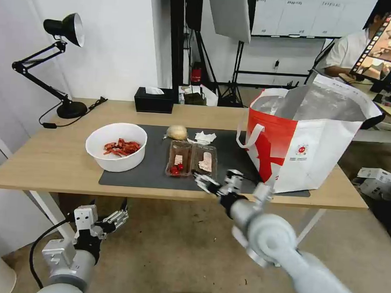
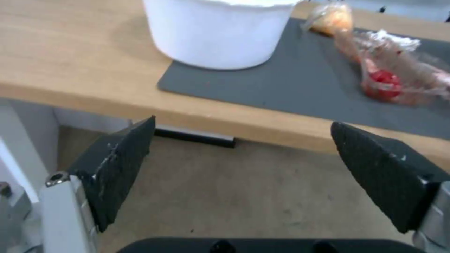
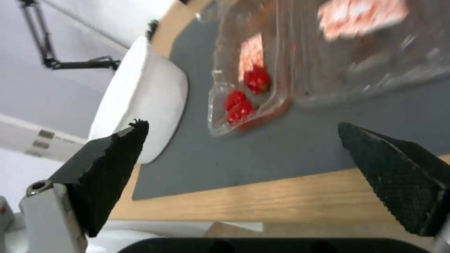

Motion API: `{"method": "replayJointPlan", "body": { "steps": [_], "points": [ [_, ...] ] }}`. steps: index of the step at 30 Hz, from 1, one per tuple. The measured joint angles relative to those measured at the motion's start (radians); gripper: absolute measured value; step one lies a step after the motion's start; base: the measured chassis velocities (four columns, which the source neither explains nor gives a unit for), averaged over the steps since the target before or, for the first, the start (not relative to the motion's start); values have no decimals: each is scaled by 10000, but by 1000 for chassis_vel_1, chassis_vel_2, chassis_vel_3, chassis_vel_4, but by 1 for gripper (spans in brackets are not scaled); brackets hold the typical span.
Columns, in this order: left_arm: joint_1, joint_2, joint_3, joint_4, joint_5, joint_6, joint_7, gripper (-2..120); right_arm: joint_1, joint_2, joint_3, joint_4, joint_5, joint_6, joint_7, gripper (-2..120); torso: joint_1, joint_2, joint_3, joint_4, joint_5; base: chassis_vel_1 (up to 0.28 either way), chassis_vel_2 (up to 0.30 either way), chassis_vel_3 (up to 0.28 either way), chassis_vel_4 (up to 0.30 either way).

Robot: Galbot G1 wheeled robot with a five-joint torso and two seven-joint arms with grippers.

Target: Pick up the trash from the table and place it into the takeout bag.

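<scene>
mat (image 1: 230, 155): dark grey, laid on the wooden table (image 1: 50, 156); taken as landmark.
bowl (image 1: 116, 146): white, red scraps inside, set on the mat's left end.
trays (image 1: 191, 159): two clear ones, side by side at mat centre.
wrapped lump (image 1: 177, 132): at the mat's far edge, tissue (image 1: 203, 137) just beside it.
bag (image 1: 307, 137): open, stood on the mat's right end.
right gripper (image 1: 207, 182): jaws spread wide, held over the mat's near edge, before the trays.
left gripper (image 1: 115, 219): jaws apart, held above table level, nearer than the mat's left end.
</scene>
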Motion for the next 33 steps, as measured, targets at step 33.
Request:
{"method": "replayJointPlan", "body": {
  "steps": [33],
  "points": [
    [4,4,-115,246,8,-260,-7,100,221,2000,941,-1808,384,318,832,100,-2,2,-4,-1,4,0,0,0,0]
  ]
}}
